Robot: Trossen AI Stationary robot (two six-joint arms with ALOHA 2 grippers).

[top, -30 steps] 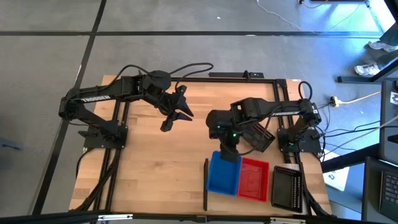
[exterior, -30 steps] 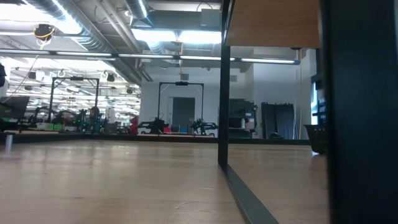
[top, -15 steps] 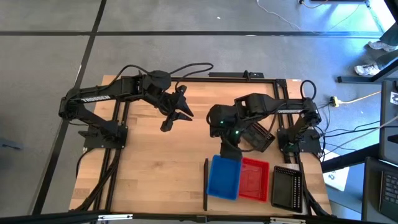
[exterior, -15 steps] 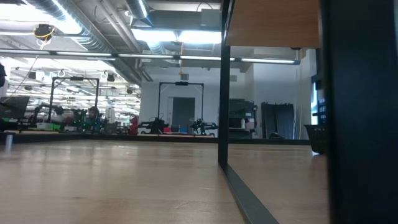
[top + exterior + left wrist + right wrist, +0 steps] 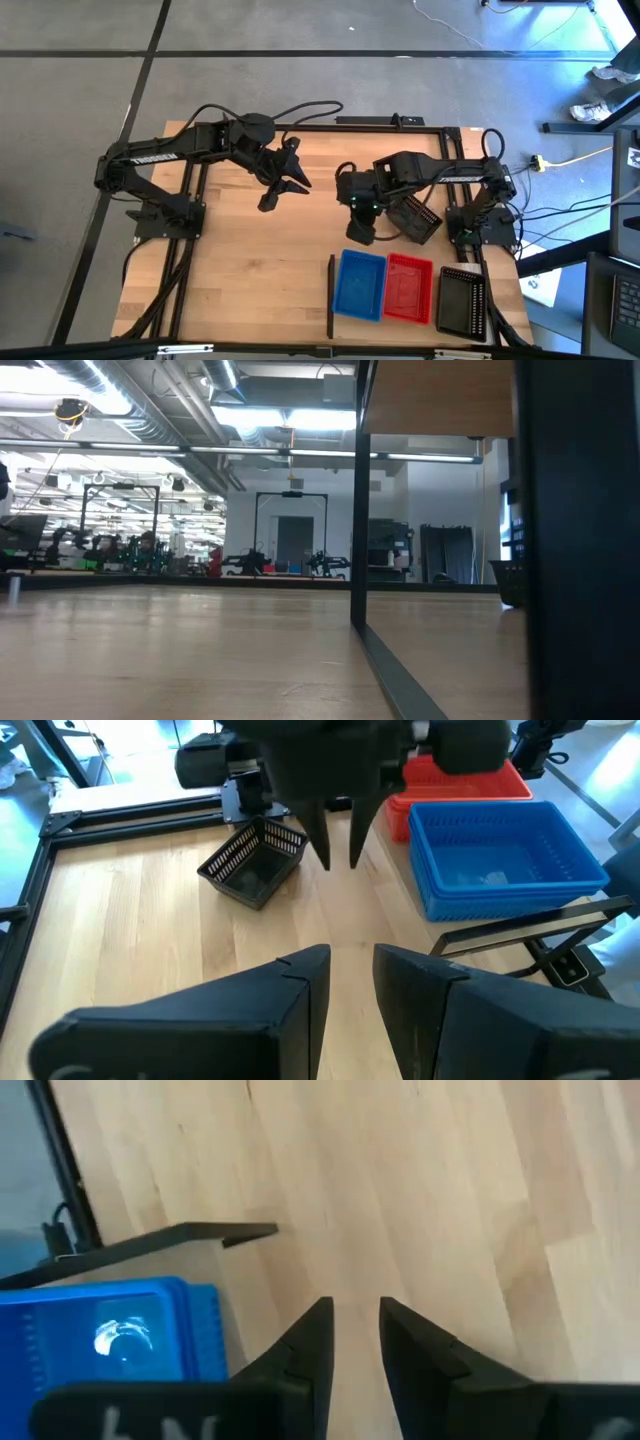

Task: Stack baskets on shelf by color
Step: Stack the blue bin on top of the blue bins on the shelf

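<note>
While blue stack (image 5: pixel 361 285), red stack (image 5: pixel 408 288) and a black basket (image 5: pixel 462 302) sit shelved, one angled black basket (image 5: pixel 418 219) remains beside the empty, narrowly parted right gripper (image 5: pixel 361 236); left gripper (image 5: pixel 283 187) idles, slightly open.

Blue baskets (image 5: pixel 361 284): stacked, flat on shelf (image 5: pixel 345 320), just beside thin black bar (image 5: pixel 330 295). Latticed walls, open side up; also seen in left wrist view (image 5: pixel 505 855).
Red baskets (image 5: pixel 408 288): stacked, flat, touching blue stack on side away from bar.
Black basket (image 5: pixel 462 302): upright, beside red stack near worktop edge.
Second black basket (image 5: pixel 414 218): angled, apart from row, farther back on worktop; flat on its base in left wrist view (image 5: pixel 255 862).
</note>
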